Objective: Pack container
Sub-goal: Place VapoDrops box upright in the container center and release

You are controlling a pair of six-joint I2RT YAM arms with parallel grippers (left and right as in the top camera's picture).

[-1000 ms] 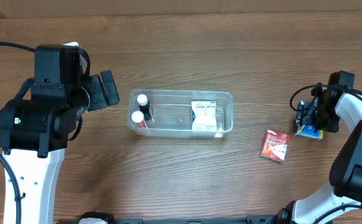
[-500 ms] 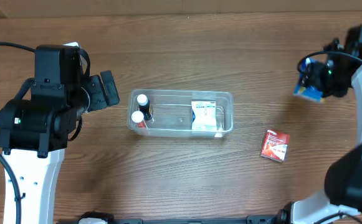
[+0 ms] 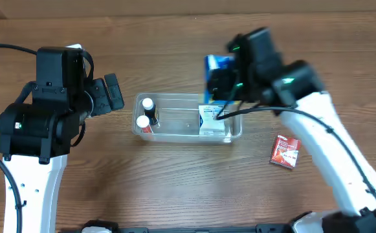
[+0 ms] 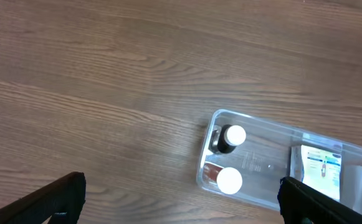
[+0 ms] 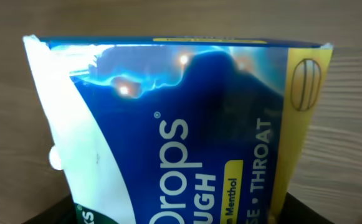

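The clear plastic container [image 3: 188, 133] sits mid-table and holds two white-capped bottles [image 3: 146, 111] at its left end and a white-and-blue box [image 3: 212, 120] at its right end. It also shows in the left wrist view [image 4: 261, 158]. My right gripper [image 3: 221, 76] is shut on a blue cough drops box [image 3: 217, 63] and holds it above the container's far right edge. The box [image 5: 187, 130] fills the right wrist view. My left gripper [image 4: 181, 202] is open and empty, left of the container, above bare table.
A small red box [image 3: 285, 151] lies on the table right of the container. The left arm's black body [image 3: 52, 103] stands at the left. The table is wood-grain.
My right arm has swung from the far right edge of the table leftward with the blue box, to above the container's right end. The left arm has not moved.
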